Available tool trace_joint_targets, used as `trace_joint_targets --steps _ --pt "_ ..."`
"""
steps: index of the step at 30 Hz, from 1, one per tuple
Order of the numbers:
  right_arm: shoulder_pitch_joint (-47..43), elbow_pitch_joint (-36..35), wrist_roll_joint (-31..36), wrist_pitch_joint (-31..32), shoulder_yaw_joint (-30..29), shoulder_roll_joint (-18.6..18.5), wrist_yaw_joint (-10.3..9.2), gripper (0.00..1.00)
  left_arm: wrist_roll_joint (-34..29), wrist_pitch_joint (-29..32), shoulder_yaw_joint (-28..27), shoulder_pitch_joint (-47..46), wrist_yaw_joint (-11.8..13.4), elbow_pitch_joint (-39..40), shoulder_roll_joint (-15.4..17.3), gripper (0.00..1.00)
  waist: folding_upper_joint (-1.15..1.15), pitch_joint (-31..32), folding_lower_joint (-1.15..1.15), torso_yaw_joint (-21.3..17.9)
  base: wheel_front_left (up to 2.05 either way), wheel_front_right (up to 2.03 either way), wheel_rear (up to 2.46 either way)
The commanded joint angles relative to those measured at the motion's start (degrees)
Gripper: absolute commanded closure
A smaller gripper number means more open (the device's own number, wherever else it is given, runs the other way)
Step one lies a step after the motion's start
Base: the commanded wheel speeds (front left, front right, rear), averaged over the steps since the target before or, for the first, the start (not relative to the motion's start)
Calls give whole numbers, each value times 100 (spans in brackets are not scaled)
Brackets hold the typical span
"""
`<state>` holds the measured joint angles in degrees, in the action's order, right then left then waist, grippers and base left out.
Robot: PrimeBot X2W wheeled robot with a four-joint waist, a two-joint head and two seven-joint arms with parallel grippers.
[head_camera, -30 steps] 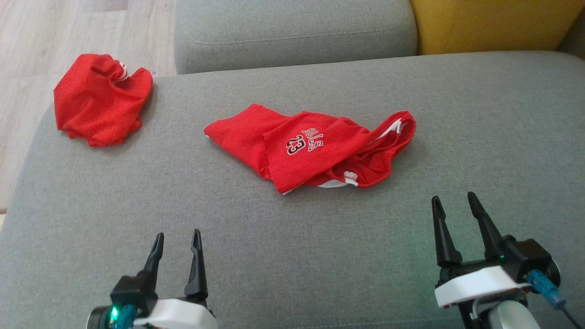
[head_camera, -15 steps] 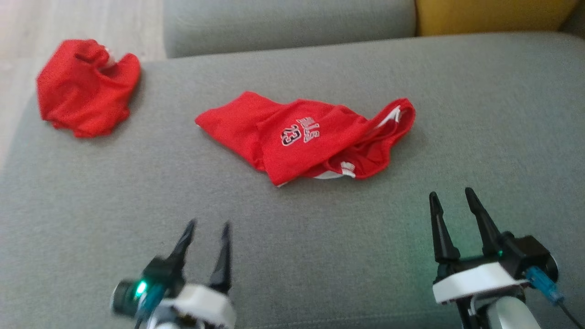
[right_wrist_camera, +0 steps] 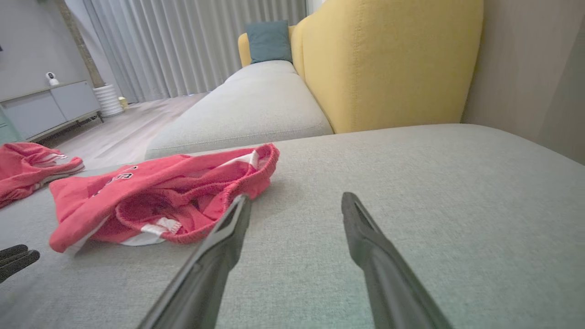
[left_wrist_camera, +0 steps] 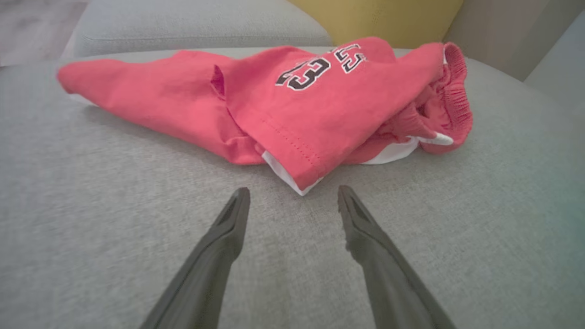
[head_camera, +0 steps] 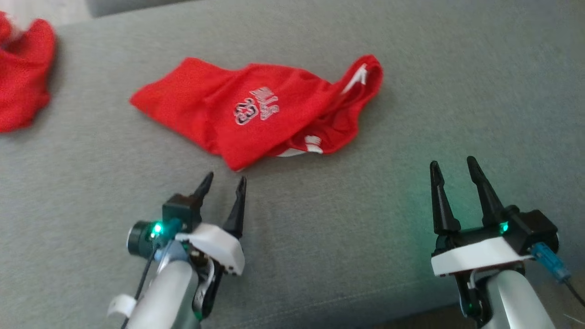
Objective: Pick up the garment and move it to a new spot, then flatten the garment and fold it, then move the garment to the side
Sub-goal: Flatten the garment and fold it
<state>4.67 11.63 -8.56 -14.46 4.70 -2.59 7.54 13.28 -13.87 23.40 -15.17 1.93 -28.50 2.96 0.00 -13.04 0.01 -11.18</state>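
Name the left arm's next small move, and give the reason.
Probably ease the left gripper forward and close on the nearest hem corner of the red garment. The jaws stand open, that corner lies just ahead between the fingertips, and nothing is held yet.

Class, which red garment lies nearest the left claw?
The red garment printed 23, just ahead of the left claw; the plain red one lies far left.

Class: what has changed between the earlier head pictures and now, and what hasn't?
The left gripper has advanced toward the near corner of the red garment, open, touching nothing. The head camera shifted too. The garment lies unmoved; the right gripper stays open, empty.
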Motion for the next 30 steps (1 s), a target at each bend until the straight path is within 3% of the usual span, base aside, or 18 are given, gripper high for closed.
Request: trace_joint_targets --steps 1,10,16,30 --pt "227 -217 -37 -54 113 -29 -5 0 71 -27 -150 -282 -20 79 -7 0 0 -218 -1 -218 0 0 0" --pt "281 -245 -124 -54 97 -29 -5 0 227 -92 -15 -576 -44 -54 -8 0 0 -330 -1 -332 0 0 0" --pt "258 -238 -136 -54 61 -29 -5 0 308 -109 126 -392 -9 402 -8 52 0 -243 -1 -218 0 0 0" --pt "263 -231 -109 -54 211 -29 -5 0 223 -112 82 -559 99 384 -8 86 0 -132 -1 -303 0 0 0"
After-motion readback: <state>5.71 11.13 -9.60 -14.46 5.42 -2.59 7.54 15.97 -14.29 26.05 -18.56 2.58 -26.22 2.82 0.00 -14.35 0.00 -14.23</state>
